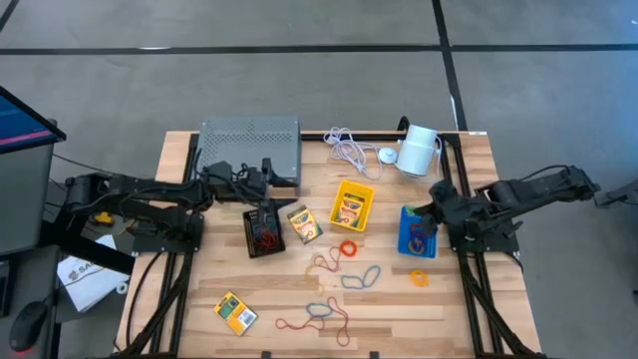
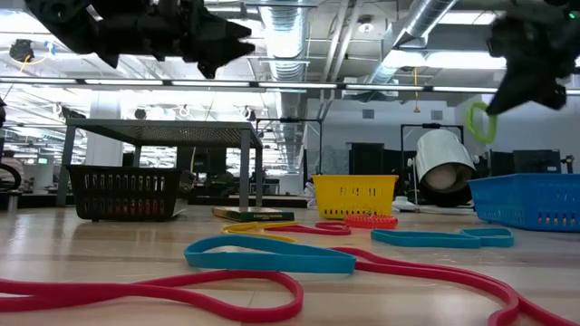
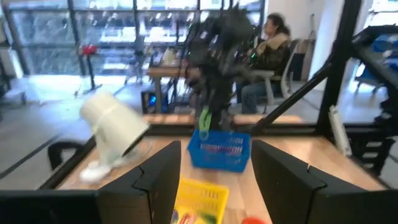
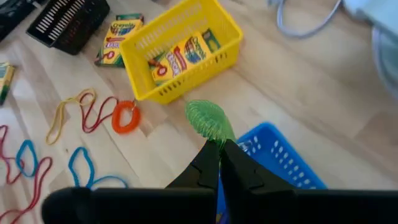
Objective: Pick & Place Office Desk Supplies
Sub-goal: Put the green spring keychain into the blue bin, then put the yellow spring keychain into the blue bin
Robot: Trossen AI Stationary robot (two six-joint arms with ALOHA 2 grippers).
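Right wrist view: right gripper has its jaws clamped tight on a green coiled band, the loop sticking up past the tips. Blue bin sits directly under the jaws, so the band hangs above its rim and not inside. Yellow bin is just beyond the jaws, with a crayon box lying in it. An orange coiled band lies on the surface beside the yellow bin, thin red and yellow loops next to it, blue loops further off.

High view: left gripper hangs over the black bin, jaws part open, nothing between them. Black bin holds red bands. A loose crayon box lies just past the left jaws, between the black and yellow bins. Another crayon box is well apart from both jaws, near the front edge of the surface. An orange band lies on the surface close to the right jaws, outside the blue bin.

Low view: green band dangles from the right jaws above the blue bin, clear of it. Red and blue loops are spread across the foreground.
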